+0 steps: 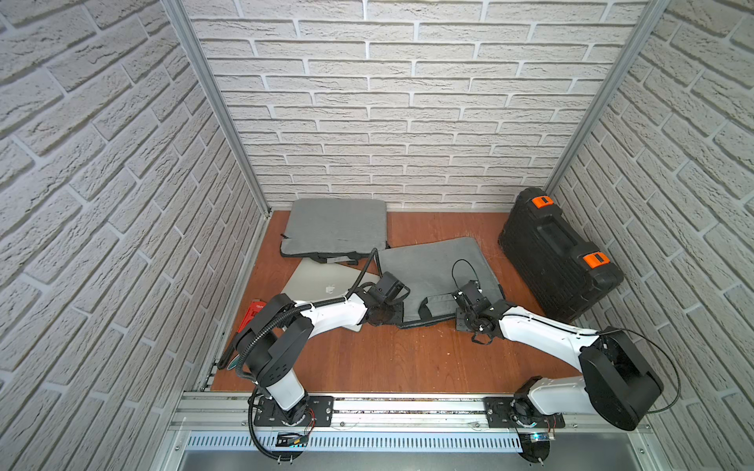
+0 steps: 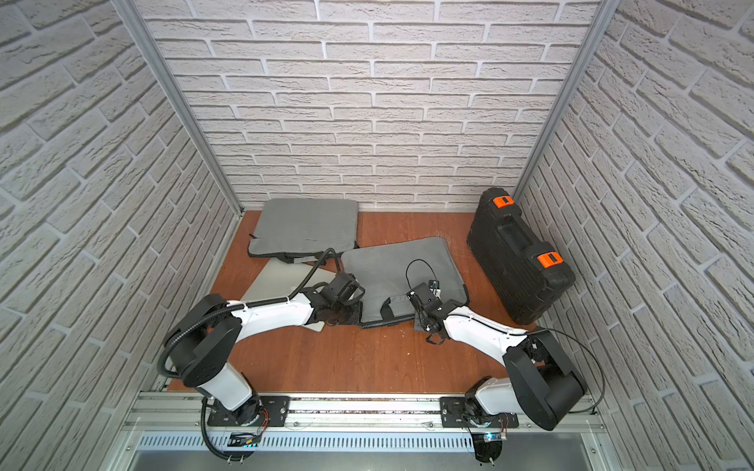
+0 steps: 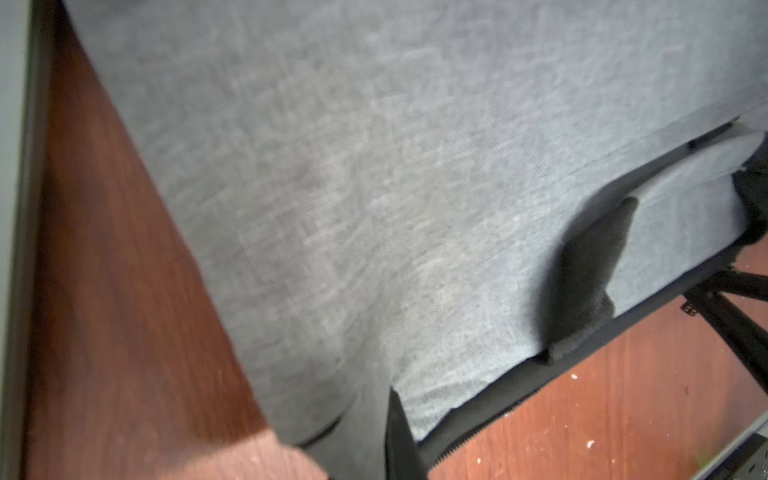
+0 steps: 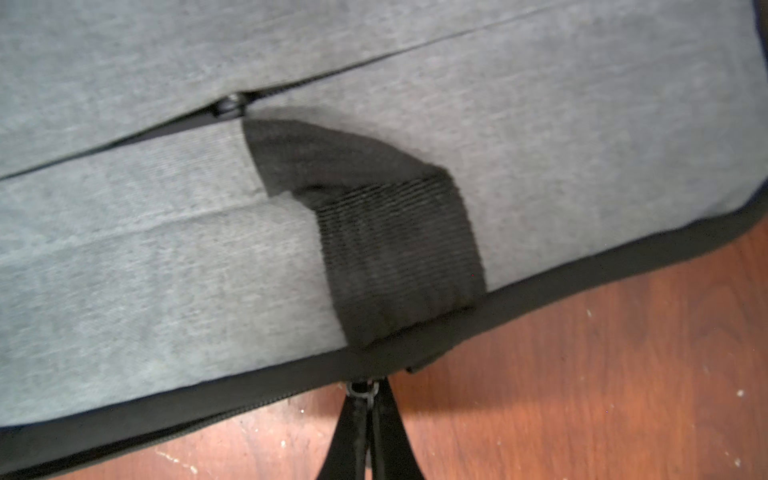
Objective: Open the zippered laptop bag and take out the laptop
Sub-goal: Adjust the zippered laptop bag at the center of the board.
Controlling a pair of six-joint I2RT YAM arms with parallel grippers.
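The grey zippered laptop bag (image 1: 432, 261) (image 2: 400, 261) lies flat mid-table, its black zipper edge toward the arms. My right gripper (image 4: 368, 415) (image 1: 465, 322) is shut on the zipper pull (image 4: 363, 390) at that edge, just below the black handle strap (image 4: 395, 241). My left gripper (image 3: 386, 449) (image 1: 385, 314) is shut on the bag's fabric at its front left corner (image 3: 415, 399). The bag's inside is hidden, so no laptop shows in it.
A silver laptop (image 1: 322, 281) lies on the table left of the bag, partly under my left arm. A second grey bag (image 1: 334, 224) sits at the back left. A black hard case (image 1: 559, 257) with orange latches leans at the right wall. A red object (image 1: 255, 312) lies far left.
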